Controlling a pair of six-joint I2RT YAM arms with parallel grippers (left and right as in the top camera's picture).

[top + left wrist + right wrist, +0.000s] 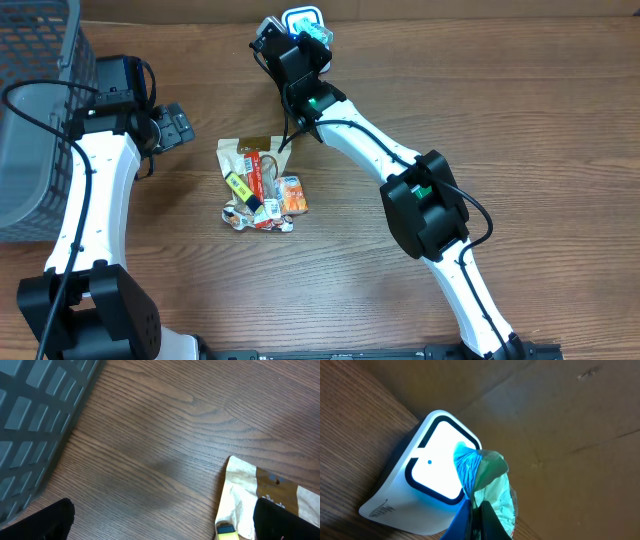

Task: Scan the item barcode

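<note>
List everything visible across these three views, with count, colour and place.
scanner: one, white with a lit blue-white window, far edge of the table
held packet: one, green and blue, in front of the scanner window
loose packets: a pile, exact count unclear, tan, red, orange and yellow, mid-table
basket: one, grey, far left
table: one, brown wood grain
cardboard: brown, behind the scanner
left gripper: one, black, open, between basket and pile, holding nothing
right gripper: one, shut on the held packet at the scanner
</note>
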